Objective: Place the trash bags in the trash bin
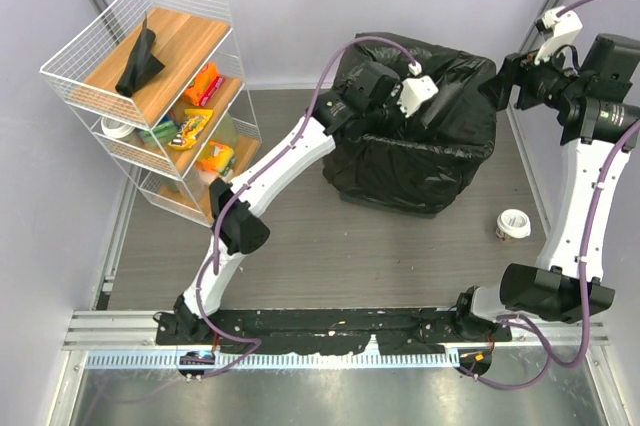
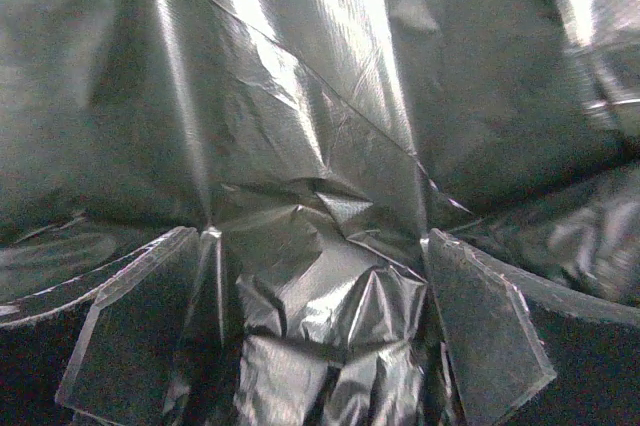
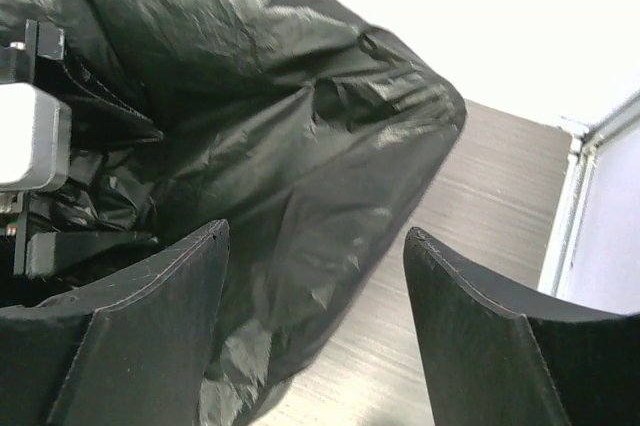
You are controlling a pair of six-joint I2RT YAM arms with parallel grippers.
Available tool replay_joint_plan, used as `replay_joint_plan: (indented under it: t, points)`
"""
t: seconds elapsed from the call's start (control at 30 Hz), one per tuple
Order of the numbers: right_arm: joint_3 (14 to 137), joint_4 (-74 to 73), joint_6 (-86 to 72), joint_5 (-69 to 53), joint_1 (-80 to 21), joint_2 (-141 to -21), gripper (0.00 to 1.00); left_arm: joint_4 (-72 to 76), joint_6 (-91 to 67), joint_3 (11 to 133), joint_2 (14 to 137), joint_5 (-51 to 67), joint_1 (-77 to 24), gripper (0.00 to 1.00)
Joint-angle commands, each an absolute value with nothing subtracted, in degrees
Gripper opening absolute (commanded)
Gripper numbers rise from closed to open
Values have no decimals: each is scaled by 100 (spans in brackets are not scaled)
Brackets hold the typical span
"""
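A large crinkled black trash bag (image 1: 430, 146) is draped over a square shape in the middle of the table. The trash bin itself is hidden under the plastic. My left gripper (image 1: 418, 98) reaches into the top of the bag. In the left wrist view its jaws stand wide apart (image 2: 310, 236), with crumpled glossy plastic (image 2: 330, 286) bunched between them and not pinched. My right gripper (image 1: 503, 81) is open and empty (image 3: 315, 231) just outside the bag's far right corner (image 3: 400, 116). A second black folded bag (image 1: 138, 64) lies on the rack's top shelf.
A white wire shelf rack (image 1: 95, 41) with wooden shelves stands at the far left and holds colourful snack packets (image 1: 200, 86). A white-lidded paper cup stands on the table right of the bag. Grey walls close in at the back and both sides.
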State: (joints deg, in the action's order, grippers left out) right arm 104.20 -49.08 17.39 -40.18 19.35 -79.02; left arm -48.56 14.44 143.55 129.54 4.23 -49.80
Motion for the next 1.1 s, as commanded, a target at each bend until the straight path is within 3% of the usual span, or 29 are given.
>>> replay_joint_plan:
  t: [0.0, 0.3, 0.7, 1.07]
  points:
    - [10933, -4500, 1442, -4035, 1609, -8103, 75, -4438, 1301, 14554, 12138, 440, -5010, 100]
    - [11574, -4474, 1398, -3402, 581, -8744, 75, -4508, 1274, 14309, 11348, 370, -5001, 100]
    - [11892, -4641, 1678, -2234, -1071, -10044, 74, -4465, 1687, 13641, 10275, -720, -4957, 100]
    - [11549, -5281, 2407, -1371, -1239, -10582, 68, -4430, 1617, 12499, 9475, -633, -4307, 100]
